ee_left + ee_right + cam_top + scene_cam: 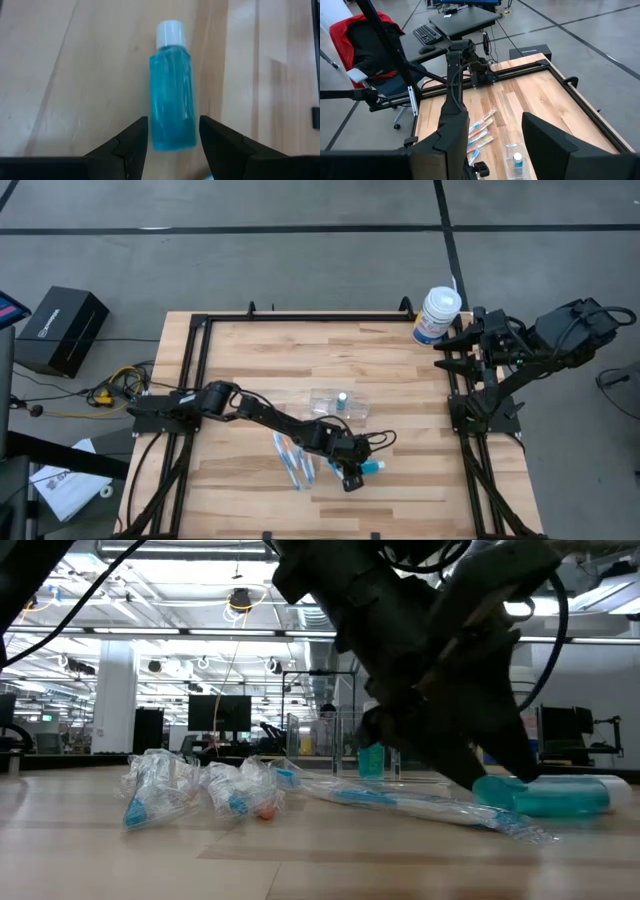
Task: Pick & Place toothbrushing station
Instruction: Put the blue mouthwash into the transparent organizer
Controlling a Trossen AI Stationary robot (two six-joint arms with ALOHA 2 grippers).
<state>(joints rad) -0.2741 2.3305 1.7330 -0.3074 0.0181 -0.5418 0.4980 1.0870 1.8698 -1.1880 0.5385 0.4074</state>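
Observation:
The toothbrushing station (338,402) is a small clear plastic holder standing on the table's middle, with a small white-capped blue bottle in it. It also shows in the right wrist view (515,160). My left gripper (351,477) is low over the table near the front. It is open, its fingers (135,145) on either side of the base end of a blue bottle with a white cap (172,95). The bottle lies flat on the wood, with narrow gaps on both sides. My right gripper (492,145) is open and empty, held high at the table's far right.
Several wrapped blue-and-orange toothbrushes (293,460) lie left of the bottle, seen as crinkled wrappers in the low view (200,790). A big white blue-labelled canister (437,315) stands at the far right corner. A black frame rail (300,317) runs round the table.

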